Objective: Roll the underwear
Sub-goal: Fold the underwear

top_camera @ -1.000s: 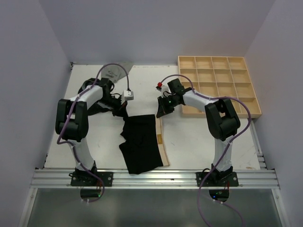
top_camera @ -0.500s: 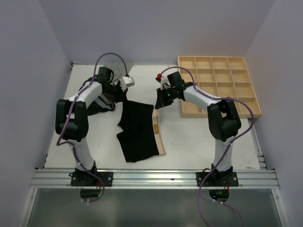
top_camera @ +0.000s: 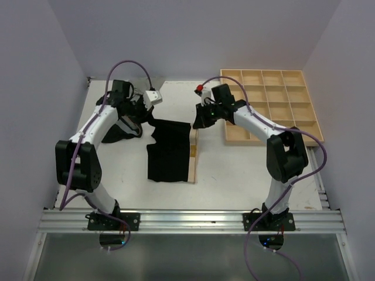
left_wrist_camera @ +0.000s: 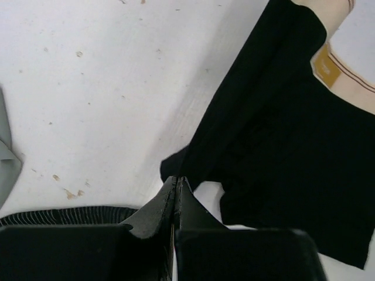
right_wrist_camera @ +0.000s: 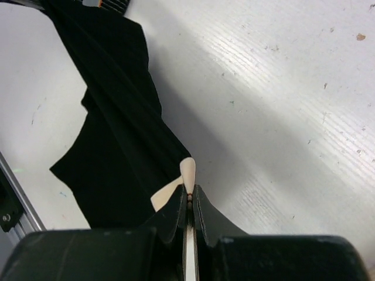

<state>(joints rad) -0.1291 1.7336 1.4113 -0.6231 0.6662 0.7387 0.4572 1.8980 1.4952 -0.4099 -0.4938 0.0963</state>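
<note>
Top view, black underwear [top_camera: 169, 153]: spread mid-bench between the two arms, far edge drawn taut from pincer to pincer, tan waistband [top_camera: 192, 155] down its right side.
Top view, open room: bare bench [top_camera: 240, 170] right of the cloth and nearer than it; wooden grid tray [top_camera: 270, 105] at the far right, apart from the cloth; dark cloth pile [top_camera: 120, 127] just to its left, under the left arm.
Top view, left pincer [top_camera: 150, 117]: reached far and inward, at the cloth's far-left corner.
Top view, right pincer [top_camera: 196, 124]: stretched far and leftward, at the far-right corner, near the tray's near-left corner.
Top view, room: pale walls on three sides, metal rail [top_camera: 187, 219] along the near edge.
Left wrist view, pincer [left_wrist_camera: 177, 186]: clenched, tips pressed together on a corner of the black cloth [left_wrist_camera: 281, 158].
Left wrist view, edges: waistband with an ochre label [left_wrist_camera: 326, 65] at upper right; grey cloth [left_wrist_camera: 6, 158] at the left border; ribbed black band [left_wrist_camera: 58, 215] low left.
Left wrist view, surface: white, speckled (shadow beneath the raised cloth edge).
Right wrist view, pincer [right_wrist_camera: 188, 198]: clenched on the tan waistband [right_wrist_camera: 186, 171], black cloth [right_wrist_camera: 117, 134] trailing away up-left.
Right wrist view, open room: bare white surface [right_wrist_camera: 275, 88] to the right; rail [right_wrist_camera: 10, 213] at lower left.
</note>
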